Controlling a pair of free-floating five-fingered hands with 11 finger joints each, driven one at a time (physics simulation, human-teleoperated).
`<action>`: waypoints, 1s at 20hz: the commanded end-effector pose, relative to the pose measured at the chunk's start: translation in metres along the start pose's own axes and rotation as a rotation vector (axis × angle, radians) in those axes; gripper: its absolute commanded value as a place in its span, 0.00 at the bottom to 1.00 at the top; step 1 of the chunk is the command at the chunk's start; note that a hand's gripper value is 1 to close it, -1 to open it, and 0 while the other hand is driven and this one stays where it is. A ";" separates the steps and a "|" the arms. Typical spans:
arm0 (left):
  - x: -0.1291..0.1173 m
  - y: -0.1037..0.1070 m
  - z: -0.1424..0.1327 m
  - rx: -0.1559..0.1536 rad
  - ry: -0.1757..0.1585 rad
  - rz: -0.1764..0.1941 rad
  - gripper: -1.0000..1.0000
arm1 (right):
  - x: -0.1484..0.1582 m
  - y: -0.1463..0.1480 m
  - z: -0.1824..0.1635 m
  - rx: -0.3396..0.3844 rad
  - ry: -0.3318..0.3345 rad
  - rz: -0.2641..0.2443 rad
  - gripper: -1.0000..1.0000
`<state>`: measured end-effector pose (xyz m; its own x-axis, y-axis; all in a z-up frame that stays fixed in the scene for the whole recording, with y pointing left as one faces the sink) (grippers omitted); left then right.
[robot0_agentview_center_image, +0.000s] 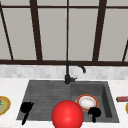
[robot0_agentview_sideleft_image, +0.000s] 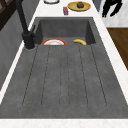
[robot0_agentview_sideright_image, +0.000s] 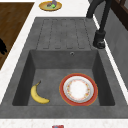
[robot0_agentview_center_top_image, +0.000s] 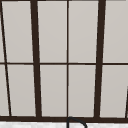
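Fingers of the right hand (robot0_agentview_center_image: 94, 113) hang relaxed above the basin's front edge, near the red-rimmed plate (robot0_agentview_center_image: 87, 102); left hand (robot0_agentview_center_image: 26, 108) spread over the drainboard's front-left corner.

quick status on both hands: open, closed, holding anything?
Left hand: open, fingers spread, holding nothing, over the sink's draining side.
Right hand: fingers cannot be told; it sits in front of the plate.
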<state>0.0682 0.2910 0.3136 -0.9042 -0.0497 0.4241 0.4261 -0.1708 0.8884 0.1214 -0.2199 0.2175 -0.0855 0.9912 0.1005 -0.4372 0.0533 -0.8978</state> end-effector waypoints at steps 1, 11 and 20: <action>0.003 0.001 0.000 0.146 0.020 -0.010 0.00 | 0.000 0.000 0.000 0.000 0.000 0.000 0.50; 0.003 0.001 -0.002 0.213 -0.020 -0.018 0.00 | 0.000 0.000 0.000 0.000 0.000 0.000 0.50; 0.019 0.002 -0.041 0.131 0.020 -0.082 0.00 | 0.000 0.000 0.000 0.000 0.000 0.000 0.50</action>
<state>0.0555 0.2658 0.3159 -0.9155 -0.0063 0.4023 0.4017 -0.0721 0.9129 0.1214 -0.2199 0.2175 -0.0855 0.9912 0.1005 -0.4372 0.0533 -0.8978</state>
